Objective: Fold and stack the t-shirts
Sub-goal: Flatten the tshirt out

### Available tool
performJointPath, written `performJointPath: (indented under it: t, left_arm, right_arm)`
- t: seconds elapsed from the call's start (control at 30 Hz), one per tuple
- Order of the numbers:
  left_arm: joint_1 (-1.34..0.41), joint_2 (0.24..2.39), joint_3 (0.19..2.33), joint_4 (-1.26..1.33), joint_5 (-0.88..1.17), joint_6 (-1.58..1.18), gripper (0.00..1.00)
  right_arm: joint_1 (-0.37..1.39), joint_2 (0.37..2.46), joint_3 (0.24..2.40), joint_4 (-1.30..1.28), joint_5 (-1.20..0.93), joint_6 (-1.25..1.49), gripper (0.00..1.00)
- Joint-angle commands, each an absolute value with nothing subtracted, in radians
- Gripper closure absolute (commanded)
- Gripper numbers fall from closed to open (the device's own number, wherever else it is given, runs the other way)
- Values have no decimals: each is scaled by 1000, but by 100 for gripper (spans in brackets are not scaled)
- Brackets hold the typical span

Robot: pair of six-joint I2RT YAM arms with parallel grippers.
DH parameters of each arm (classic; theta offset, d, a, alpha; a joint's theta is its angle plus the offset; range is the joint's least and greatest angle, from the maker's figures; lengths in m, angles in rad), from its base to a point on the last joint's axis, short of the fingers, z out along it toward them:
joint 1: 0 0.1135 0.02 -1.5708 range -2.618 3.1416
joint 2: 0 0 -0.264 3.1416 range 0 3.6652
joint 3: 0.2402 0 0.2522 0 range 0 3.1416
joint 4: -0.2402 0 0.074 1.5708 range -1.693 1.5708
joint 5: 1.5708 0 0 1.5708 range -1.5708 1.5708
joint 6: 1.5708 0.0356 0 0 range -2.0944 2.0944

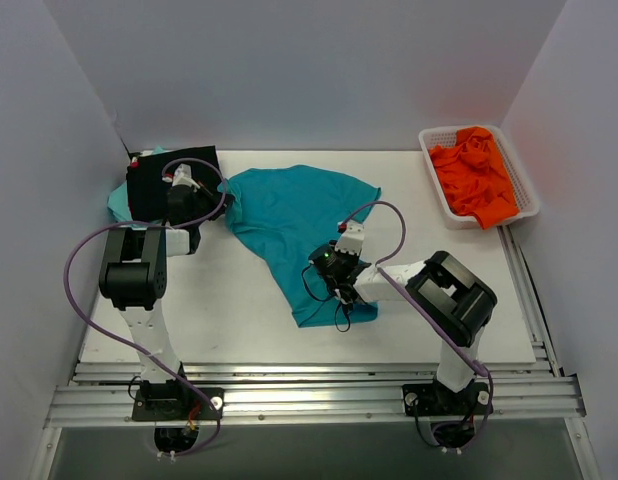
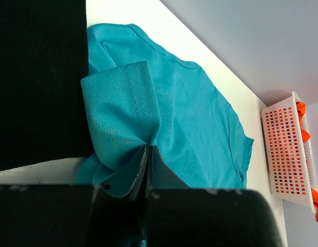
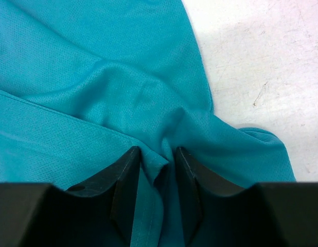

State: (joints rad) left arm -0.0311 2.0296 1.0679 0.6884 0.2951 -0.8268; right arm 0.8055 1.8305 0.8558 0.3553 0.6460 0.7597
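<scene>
Top external view first: no brand, label or writing can be read anywhere, not on the cloth, not on the arms, not on the basket. A teal t-shirt lies spread across the middle of the white table, rumpled, and both arms are on it. The left gripper sits at the shirt's left edge, right beside a black t-shirt that lies flat at the far left on top of another teal piece peeking out beneath it. The right gripper is down on the shirt's near lower part.

Left wrist view: the fingers are pressed together, pinching a fold of the teal t-shirt, a hemmed sleeve fanning up from the pinch. The black t-shirt fills the left of this view.

Right wrist view: the fingers stand a little apart with a ridge of teal cloth bunched between them, gripping it against the table.

Well apart, at the far right corner, orange t-shirts lie heaped in a white mesh basket.
</scene>
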Motion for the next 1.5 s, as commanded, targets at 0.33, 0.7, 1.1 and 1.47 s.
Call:
performJointPath:
  t: [0.33, 0.7, 1.1, 1.47]
  left_arm:
    - [-37, 2045, 1120, 695, 295, -804, 98]
    - [-41, 2040, 1123, 687, 298, -801, 98]
    - [-40, 2043, 1123, 687, 302, -801, 98]
    - [-41, 2042, 1121, 687, 301, -796, 98]
  right_arm:
    - [802, 1815, 876, 261, 670, 784, 68]
    - [801, 1769, 939, 198, 710, 759, 69]
    - [801, 1793, 939, 198, 701, 762, 80]
    - [802, 1802, 937, 206, 696, 767, 100]
